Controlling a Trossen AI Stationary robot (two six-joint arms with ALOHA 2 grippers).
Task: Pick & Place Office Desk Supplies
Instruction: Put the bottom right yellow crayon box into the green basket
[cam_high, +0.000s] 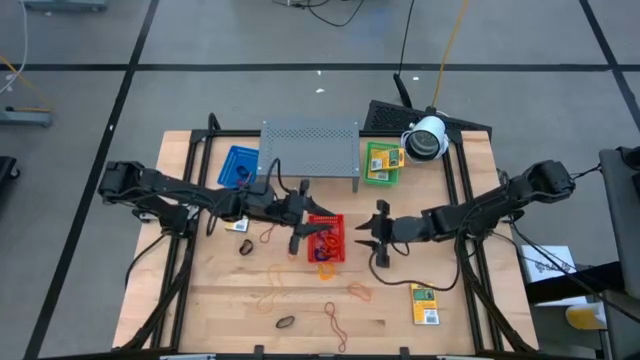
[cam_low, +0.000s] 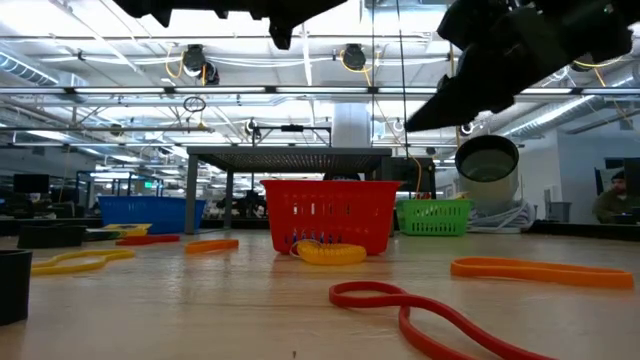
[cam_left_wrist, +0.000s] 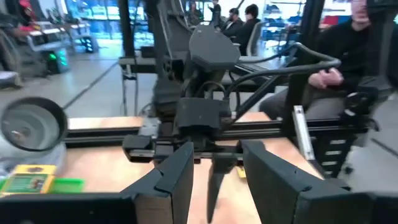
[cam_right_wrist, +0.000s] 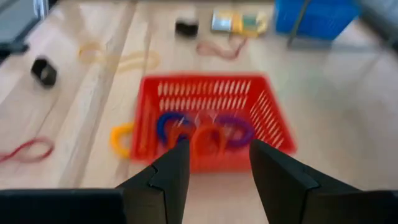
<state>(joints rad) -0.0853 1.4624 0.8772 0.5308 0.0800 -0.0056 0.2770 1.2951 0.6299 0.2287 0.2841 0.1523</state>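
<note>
Thin, floppy orange rubber-band loop (cam_high: 359, 292), at the red mesh basket's (cam_high: 334, 250) five o'clock, wants pinching across one strand; the left gripper (cam_high: 299, 232) and right gripper (cam_high: 378, 237) both hover with jaws parted, empty.

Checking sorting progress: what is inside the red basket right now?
The red basket holds rubber-band loops: a blue one, an orange one and a purple one. The basket's front wall hides its floor, so anything lying flat beneath them cannot be seen.

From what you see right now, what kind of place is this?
Probably a robotics lab in a large open hall: a wooden worktable on a taped concrete floor, pipes and lamps under a high ceiling, and people seated at desks behind.
</note>
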